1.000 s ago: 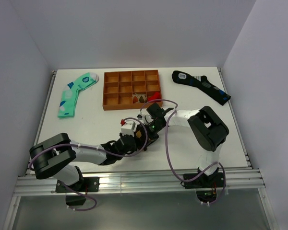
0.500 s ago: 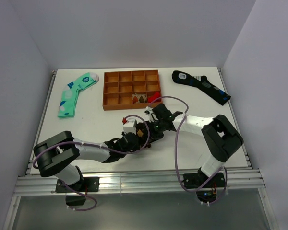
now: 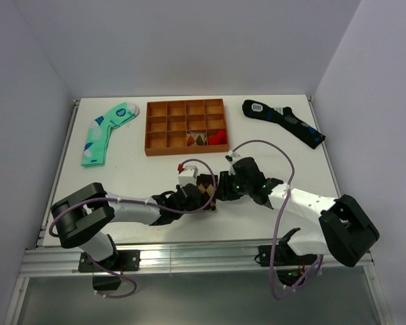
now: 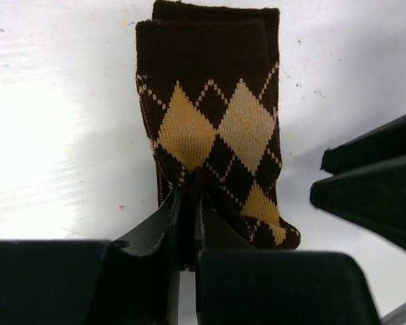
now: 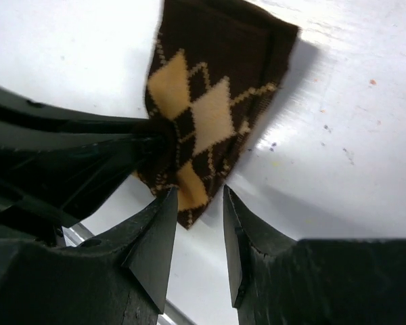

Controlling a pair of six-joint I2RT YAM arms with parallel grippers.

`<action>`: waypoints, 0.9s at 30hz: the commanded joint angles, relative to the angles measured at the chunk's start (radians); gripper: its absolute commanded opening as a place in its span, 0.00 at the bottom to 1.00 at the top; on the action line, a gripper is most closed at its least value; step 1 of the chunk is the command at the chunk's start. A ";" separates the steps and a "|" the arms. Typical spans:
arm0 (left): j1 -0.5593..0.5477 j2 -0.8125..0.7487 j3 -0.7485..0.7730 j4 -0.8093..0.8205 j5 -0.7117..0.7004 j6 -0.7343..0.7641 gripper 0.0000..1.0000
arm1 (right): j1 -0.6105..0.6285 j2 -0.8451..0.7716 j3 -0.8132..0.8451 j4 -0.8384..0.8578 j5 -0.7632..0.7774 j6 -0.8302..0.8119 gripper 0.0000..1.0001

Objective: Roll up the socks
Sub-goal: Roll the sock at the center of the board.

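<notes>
Left wrist view: the left gripper [image 4: 189, 198], fingers pressed together, pinches a fold at the near end of the socks [image 4: 213, 128]. Their long axis runs straight ahead, cuffs farthest. The right gripper [image 5: 199, 192], jaws apart and empty, hovers just beside that same end.

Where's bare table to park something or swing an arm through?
Two open patches: the table on the right, between the black sock and the right arm; and the left side, between the mint sock and the left arm. Crowded: centre, where the left gripper pinches the argyle socks with the right gripper open beside them, near the tray.
</notes>
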 commanded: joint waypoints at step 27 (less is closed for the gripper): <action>0.048 0.086 0.192 -0.663 0.368 0.033 0.02 | 0.307 -0.207 -0.485 0.893 0.262 -0.048 0.44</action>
